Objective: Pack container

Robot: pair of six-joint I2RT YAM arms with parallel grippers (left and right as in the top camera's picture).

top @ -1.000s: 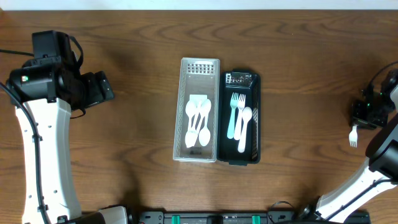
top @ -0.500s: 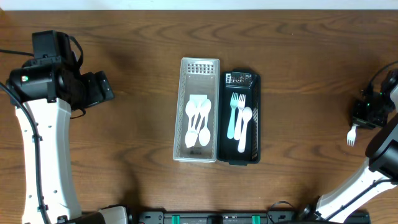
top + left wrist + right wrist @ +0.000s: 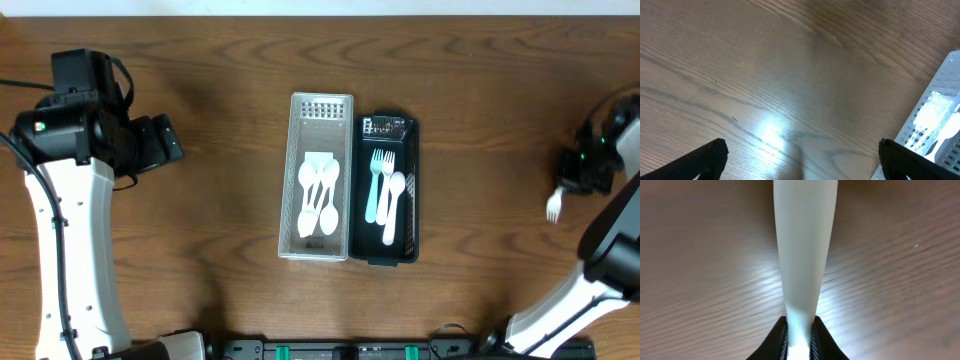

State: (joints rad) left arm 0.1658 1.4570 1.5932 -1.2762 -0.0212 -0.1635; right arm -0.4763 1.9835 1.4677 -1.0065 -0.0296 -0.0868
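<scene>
Two fingers of your right gripper [image 3: 800, 330] stand nearly closed on the thin neck of a white plastic fork [image 3: 802, 250]. The right wrist view shows the handle running straight out from them and widening away from the pinch. From overhead, the fork hangs off the gripper far to the right of the black tray [image 3: 411, 200], well apart from it, with the tines angled toward the near edge of the desk [image 3: 200, 60]. You cannot tell from here whether the tines clear the wood.

Your left gripper [image 3: 801, 150] has its fingers spread wide with nothing between them. It hovers over bare wood far to the left of the black tray, and only a corner of the clear bin [image 3: 935, 95] shows at the edge of its camera.

The clear bin sits just beside the black tray on its left, apparently touching, and holds spoons [image 3: 318, 195]. The black tray holds forks [image 3: 376, 180] and what looks like one spoon.

Watch the grip. You hold the fork at its neck, so its handle overhangs, and a quick swing toward the black tray could let it pivot or slide out. The handle narrows toward the pinch, which favours slipping. If you come in too low, the tines may snag the black tray's right wall. If you overshoot, the fork lands among the spoons.
</scene>
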